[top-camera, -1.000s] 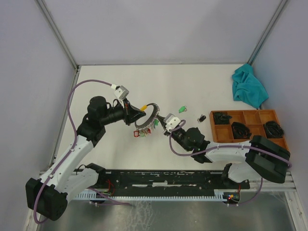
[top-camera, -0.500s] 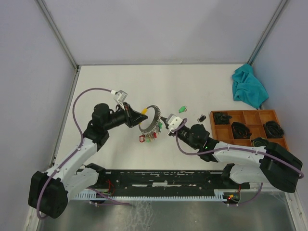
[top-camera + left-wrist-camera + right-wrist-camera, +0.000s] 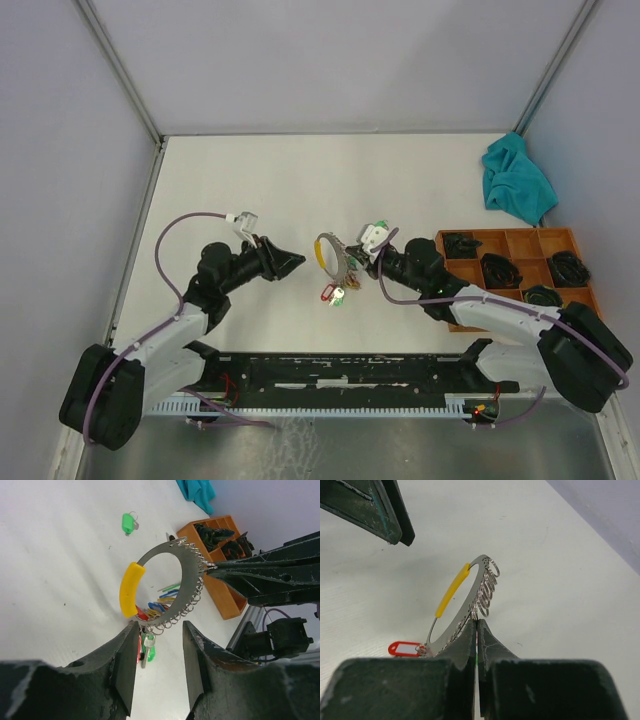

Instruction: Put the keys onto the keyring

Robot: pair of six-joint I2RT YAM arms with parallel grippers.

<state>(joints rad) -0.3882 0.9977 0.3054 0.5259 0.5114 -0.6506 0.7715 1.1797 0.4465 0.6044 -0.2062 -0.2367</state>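
The keyring (image 3: pixel 338 262) is a silvery metal ring with a yellow sleeve (image 3: pixel 131 589) and a row of small loops; coloured tags (image 3: pixel 335 292) hang below it. My right gripper (image 3: pixel 476 621) is shut on the ring's metal edge (image 3: pixel 462 614) and holds it upright above the table. My left gripper (image 3: pixel 160 626) stands open just left of the ring, touching nothing. One loose key with a green head (image 3: pixel 128 523) lies on the table beyond the ring, and shows as the green key (image 3: pixel 381 223) beside the right wrist. I cannot make out the dark key.
An orange compartment tray (image 3: pixel 505 232) with black parts stands at the right, seen as the orange tray (image 3: pixel 220 592) past the ring. A teal cloth (image 3: pixel 517 180) lies at the back right. Grey walls bound the table on three sides.
My left gripper has opened and let go of the keyring. The right gripper has taken over the ring and carried it a little right.
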